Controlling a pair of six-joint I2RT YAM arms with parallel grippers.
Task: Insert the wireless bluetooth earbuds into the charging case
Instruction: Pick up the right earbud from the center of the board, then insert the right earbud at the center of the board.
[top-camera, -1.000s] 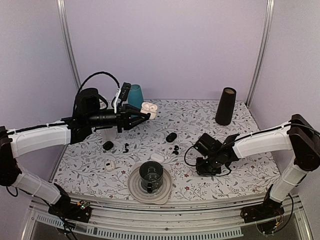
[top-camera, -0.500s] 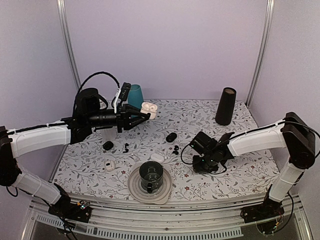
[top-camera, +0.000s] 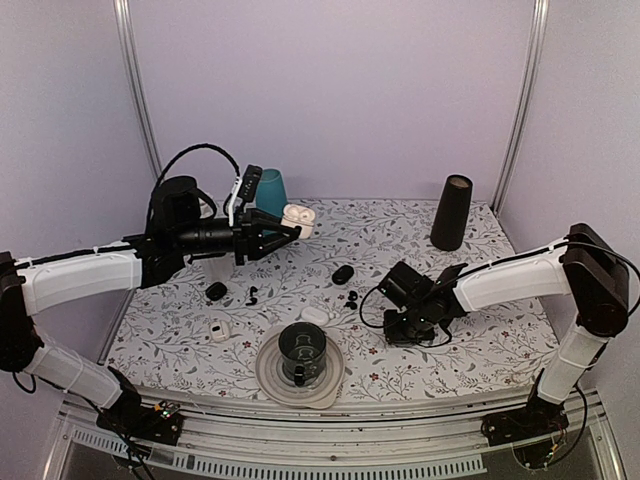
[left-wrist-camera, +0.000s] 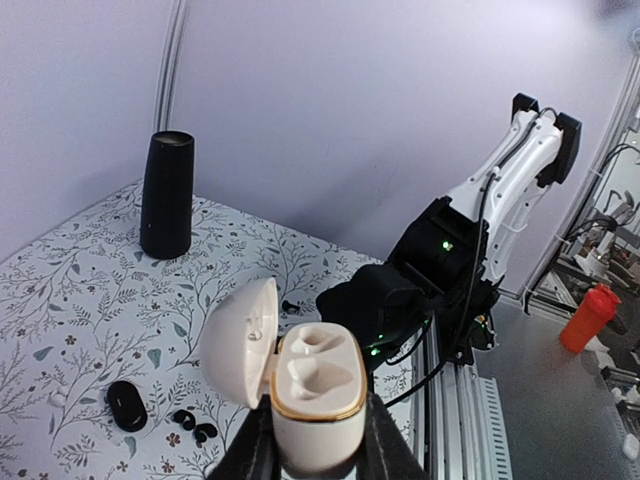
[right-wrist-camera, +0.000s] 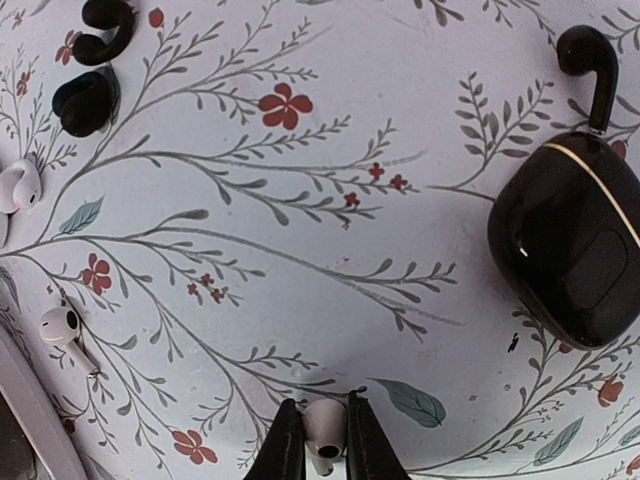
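Closing just now on a white earbud, the right gripper is pinching it; the left gripper is holding the open charging case, waiting for insertion

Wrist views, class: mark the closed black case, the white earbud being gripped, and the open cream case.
closed black case (right-wrist-camera: 570, 248): right wrist view, middle of shell.
white earbud (right-wrist-camera: 322, 422): right wrist view, rounded body.
open cream case (left-wrist-camera: 318, 440): left wrist view, lower shell's front.

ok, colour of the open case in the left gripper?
Cream pebble-shaped case, gold rim; left wrist view.
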